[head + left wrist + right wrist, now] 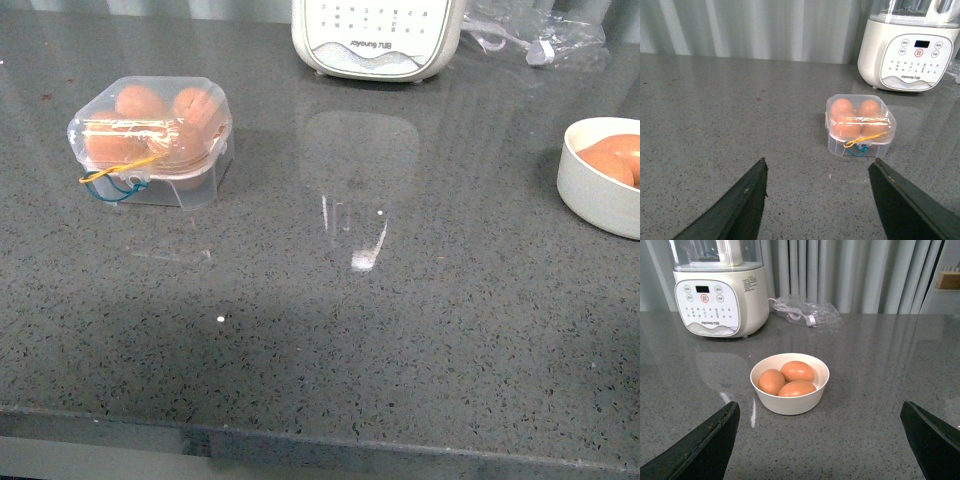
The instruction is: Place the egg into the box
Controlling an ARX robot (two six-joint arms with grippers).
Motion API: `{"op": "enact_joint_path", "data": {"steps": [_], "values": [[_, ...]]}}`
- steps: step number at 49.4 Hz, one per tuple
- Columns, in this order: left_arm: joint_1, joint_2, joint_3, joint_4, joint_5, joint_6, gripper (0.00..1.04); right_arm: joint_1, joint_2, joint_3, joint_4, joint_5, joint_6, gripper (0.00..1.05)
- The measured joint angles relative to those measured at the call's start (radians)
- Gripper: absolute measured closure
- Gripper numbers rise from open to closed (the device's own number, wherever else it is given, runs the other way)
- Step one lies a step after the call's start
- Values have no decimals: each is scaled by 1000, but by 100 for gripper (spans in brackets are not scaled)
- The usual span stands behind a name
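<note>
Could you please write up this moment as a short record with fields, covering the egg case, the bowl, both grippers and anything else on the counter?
box: clear four-cell case, lid shut, brown eggs inside, yellow and blue cords at the front
bowl: cream-white, holding three brown eggs
left gripper: open, empty, facing the box from a distance
right gripper: open, empty, facing the bowl
appliance: white machine with a button panel at the back of the counter
other: clear plastic bag beside the appliance
surface: grey speckled counter
</note>
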State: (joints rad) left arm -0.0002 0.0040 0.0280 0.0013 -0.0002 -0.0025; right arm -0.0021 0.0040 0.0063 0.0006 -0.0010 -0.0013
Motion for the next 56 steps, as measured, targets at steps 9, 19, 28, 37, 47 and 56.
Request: {"op": "enact_joint_path", "data": {"steps": [9, 19, 28, 37, 47, 56], "values": [[0, 0, 0, 0, 0, 1, 5, 0, 0, 0, 0, 0, 0, 7], [0, 0, 0, 0, 0, 0, 7, 0, 0, 0, 0, 0, 0, 7], [0, 0, 0, 0, 0, 0, 7, 0, 0, 0, 0, 0, 0, 7], [0, 0, 0, 0, 0, 0, 7, 0, 0, 0, 0, 0, 0, 7], [0, 0, 0, 0, 0, 0, 7, 0, 0, 0, 0, 0, 0, 7], [0, 0, 0, 0, 0, 0, 7, 0, 0, 0, 0, 0, 0, 7]]}}
